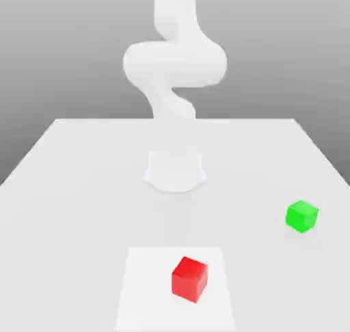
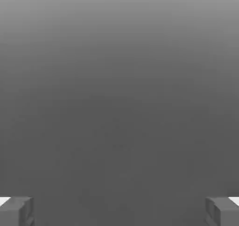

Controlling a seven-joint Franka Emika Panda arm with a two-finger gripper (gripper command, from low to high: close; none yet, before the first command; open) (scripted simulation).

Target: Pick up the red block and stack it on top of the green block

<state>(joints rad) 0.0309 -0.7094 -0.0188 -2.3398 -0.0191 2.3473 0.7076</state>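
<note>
My hand (image 2: 119, 211) gapes wide, holding nothing.
On the table (image 1: 82, 180), the green block (image 1: 301, 215) sits at two o'clock from the red block (image 1: 189, 278).

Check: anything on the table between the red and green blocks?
Nothing. In the exterior view the stretch between the red block and the green block is bare table; the blocks stand apart, green toward that view's right.

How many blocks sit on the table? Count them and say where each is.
2. The red block sits near the front, on a paler patch; the green block sits toward the exterior view's right.
</note>
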